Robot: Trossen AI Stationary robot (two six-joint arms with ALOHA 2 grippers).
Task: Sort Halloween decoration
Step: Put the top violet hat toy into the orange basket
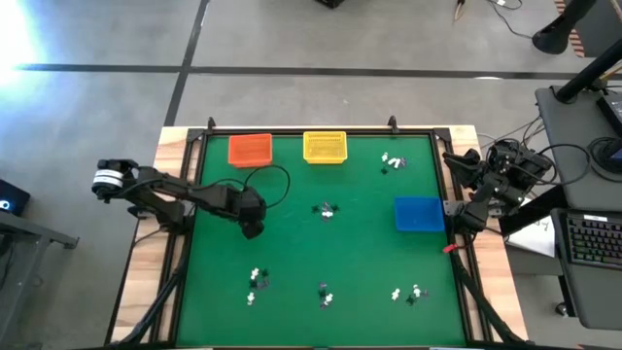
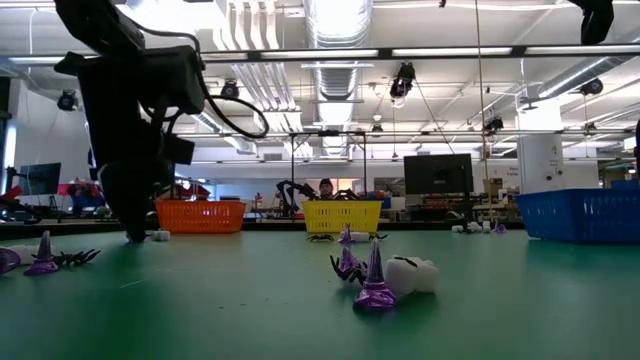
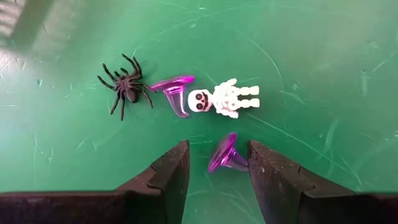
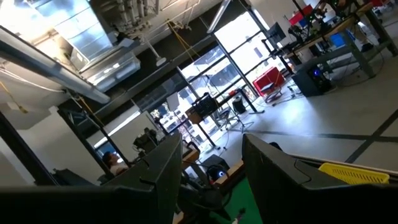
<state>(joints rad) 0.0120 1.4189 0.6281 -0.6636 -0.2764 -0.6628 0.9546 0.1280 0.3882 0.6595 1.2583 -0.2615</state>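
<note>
— Looking at the purple witch hat: it lies on the green table between the left tool's spread fingers, near a skeleton and spider.
— Then lower squarely, I'd say, and close on the hat alone — the right tool, also spread, waits by the blue basket.

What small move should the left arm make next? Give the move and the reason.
Probably lower the left tool and close it on the purple witch hat. The tool is open, and the hat lies on the green mat between its fingers, apart from the skeleton, spider and second hat.
</note>
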